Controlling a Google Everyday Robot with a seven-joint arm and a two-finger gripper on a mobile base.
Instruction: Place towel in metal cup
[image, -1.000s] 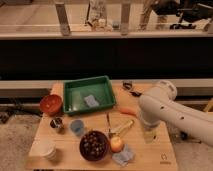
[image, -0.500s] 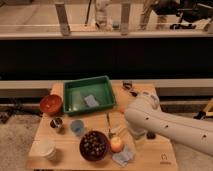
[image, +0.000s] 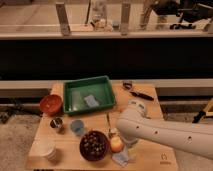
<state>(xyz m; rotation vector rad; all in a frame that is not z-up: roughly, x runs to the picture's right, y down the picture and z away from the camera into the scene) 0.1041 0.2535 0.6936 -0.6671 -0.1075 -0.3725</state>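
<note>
The towel (image: 121, 158) is a small grey-blue crumpled cloth at the table's front edge, just right of the dark bowl. The metal cup (image: 56, 123) stands upright on the left side of the table, below the red bowl. My white arm (image: 160, 134) reaches in from the right. Its gripper (image: 119, 138) hangs just right of the apple (image: 116, 145), just above and behind the towel. The arm's wrist hides most of the gripper. The metal cup is well to the left of the gripper.
A green tray (image: 75, 93) holding a grey pad stands at the back. A blue cup (image: 77, 127) and a dark bowl of food (image: 93, 145) lie between gripper and cup. A black tool (image: 141, 95) lies back right.
My arm has swung left and toward the front of the table. The gripper has come from the right middle down to the apple and towel.
</note>
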